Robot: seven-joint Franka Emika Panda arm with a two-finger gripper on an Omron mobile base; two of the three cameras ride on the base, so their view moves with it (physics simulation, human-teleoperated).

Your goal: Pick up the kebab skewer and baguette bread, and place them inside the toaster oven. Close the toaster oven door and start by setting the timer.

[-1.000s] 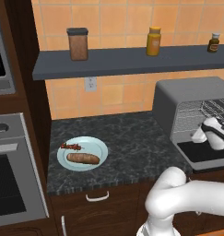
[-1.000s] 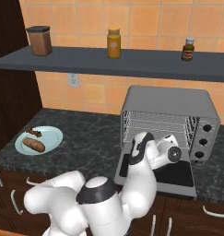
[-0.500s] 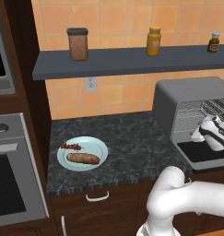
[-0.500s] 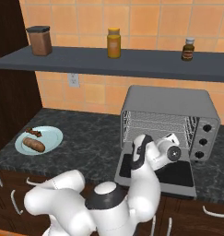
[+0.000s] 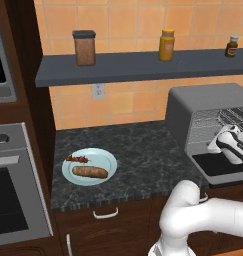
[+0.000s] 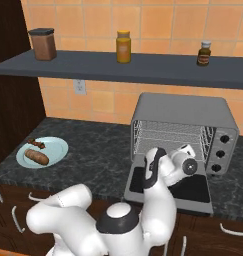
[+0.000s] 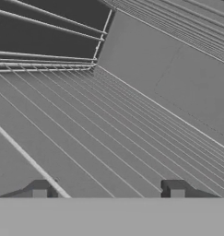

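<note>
- The white arm rises from the base, bends at its elbow and reaches toward the open toaster oven [image 6: 183, 117], which stands at the right end of the bench [image 5: 138, 155] against the tiled wall.
- The gripper [image 7: 108, 191] sits at the mouth of the oven, above the lowered toaster oven door [image 6: 193, 187], with the hand angled into the opening.
- In the hand view the two dark fingertips [image 7: 39, 189] stand well apart with nothing between them; past them lie the wire rack [image 7: 109, 129] bars and the grey inner wall of the oven.
- The door lies flat, hinged down over the front edge of the bench, dark glass facing up.
- A pale blue plate [image 5: 105, 161] rests near the left front corner of the bench, well apart from the oven.
- The baguette bread [image 5: 90, 172] lies across the plate; the kebab skewer [image 5: 77, 159] lies just behind it on the same plate.
</note>
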